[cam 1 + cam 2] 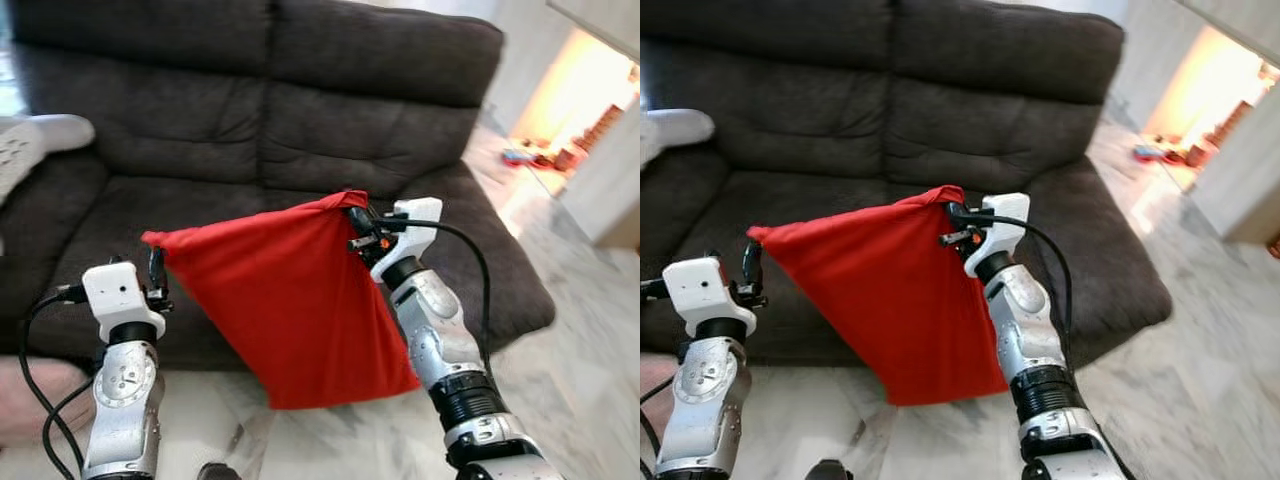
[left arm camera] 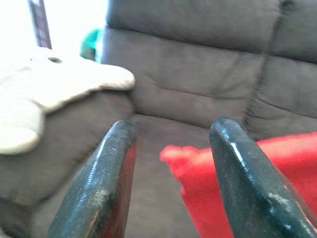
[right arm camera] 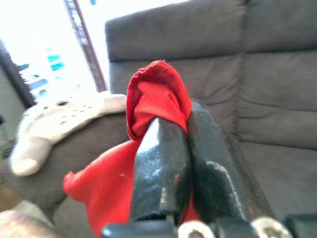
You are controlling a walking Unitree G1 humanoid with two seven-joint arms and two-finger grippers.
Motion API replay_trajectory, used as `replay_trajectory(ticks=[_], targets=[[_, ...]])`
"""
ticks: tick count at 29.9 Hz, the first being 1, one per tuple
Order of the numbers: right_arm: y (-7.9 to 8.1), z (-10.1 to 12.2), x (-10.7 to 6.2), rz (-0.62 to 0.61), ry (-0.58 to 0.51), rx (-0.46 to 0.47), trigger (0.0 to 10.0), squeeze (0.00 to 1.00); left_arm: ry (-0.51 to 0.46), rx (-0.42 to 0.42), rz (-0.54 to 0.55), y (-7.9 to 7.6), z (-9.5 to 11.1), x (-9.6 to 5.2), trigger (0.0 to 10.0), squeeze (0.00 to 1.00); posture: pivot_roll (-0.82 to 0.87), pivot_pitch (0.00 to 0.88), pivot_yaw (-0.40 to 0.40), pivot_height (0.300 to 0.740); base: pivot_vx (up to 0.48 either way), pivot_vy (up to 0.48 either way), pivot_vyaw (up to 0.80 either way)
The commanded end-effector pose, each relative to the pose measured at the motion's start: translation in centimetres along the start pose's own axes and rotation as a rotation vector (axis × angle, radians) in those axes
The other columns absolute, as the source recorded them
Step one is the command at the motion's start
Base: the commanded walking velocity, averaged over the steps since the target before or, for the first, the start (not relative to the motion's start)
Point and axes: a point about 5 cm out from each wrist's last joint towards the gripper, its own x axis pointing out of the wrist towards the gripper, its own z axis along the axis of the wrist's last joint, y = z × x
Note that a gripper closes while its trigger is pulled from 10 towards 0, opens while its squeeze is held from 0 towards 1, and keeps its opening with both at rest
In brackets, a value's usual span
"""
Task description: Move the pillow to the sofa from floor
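A red pillow (image 1: 290, 310) hangs in the air in front of the dark grey sofa (image 1: 330, 140), above the marble floor. My right gripper (image 1: 352, 215) is shut on the pillow's upper right corner (image 3: 158, 96), the red cloth bunched between its fingers (image 3: 163, 163). My left gripper (image 1: 156, 268) is raised beside the pillow's left corner (image 2: 178, 156), open; that corner lies just beyond its fingers (image 2: 106, 183), not between them.
A white plush toy (image 1: 35, 140) lies on the sofa's left armrest. The seat cushions (image 1: 200, 215) behind the pillow are bare. A pale wall corner and small items on the floor (image 1: 540, 155) stand at the right. Something pink (image 1: 30, 395) lies at lower left.
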Motion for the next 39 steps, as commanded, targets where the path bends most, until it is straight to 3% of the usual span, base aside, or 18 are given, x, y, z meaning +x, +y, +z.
replay_trajectory(ticks=[1, 9, 10, 11, 13, 29, 39], targets=[[-0.3, 3.9, 0.6, 0.013, -0.160, -0.066, 10.0, 0.00, 0.022, -0.020, -0.015, -0.7, -0.4, -0.3, 10.0, 0.00, 0.29, 0.000, -0.207, 0.740, 0.000, 0.000, 0.74], [-0.3, 3.9, 0.6, 0.013, -0.160, -0.066, 10.0, 0.00, 0.022, -0.020, -0.015, -0.7, -0.4, -0.3, 10.0, 0.00, 0.29, 0.000, -0.207, 0.740, 0.000, 0.000, 0.74], [-1.6, 1.7, -1.1, -0.134, -0.115, -0.046, 10.0, 0.00, 0.025, 0.000, -0.088, -1.3, 0.0, 0.8, 10.0, 0.00, 0.25, 0.000, 0.007, 0.740, 0.000, 0.000, 0.00], [-3.0, -0.8, -3.6, -0.305, -0.063, -0.030, 10.0, 0.00, 0.032, 0.024, -0.172, -2.0, 0.5, 2.1, 10.0, 0.00, 0.24, 0.000, 0.004, 0.740, 0.000, 0.000, 0.00], [-3.2, -1.3, -4.1, -0.339, -0.050, -0.031, 10.0, 0.00, 0.034, 0.029, -0.188, -2.1, 0.5, 2.4, 10.0, 0.00, 0.24, 0.000, 0.004, 0.740, 0.000, 0.000, 0.00], [-4.7, -0.8, -4.4, -0.384, -0.027, -0.080, 10.0, 0.00, 0.070, 0.001, -0.186, -2.6, -0.6, 1.2, 10.0, 0.00, 0.23, 0.000, -0.058, 0.740, 0.000, 0.000, 0.00], [-6.5, -2.0, -5.7, -0.464, 0.056, -0.119, 10.0, 0.00, 0.136, -0.003, -0.216, -2.5, -2.4, 0.2, 10.0, 0.00, 0.23, 0.000, -0.077, 0.740, 0.000, 0.000, 0.00]])
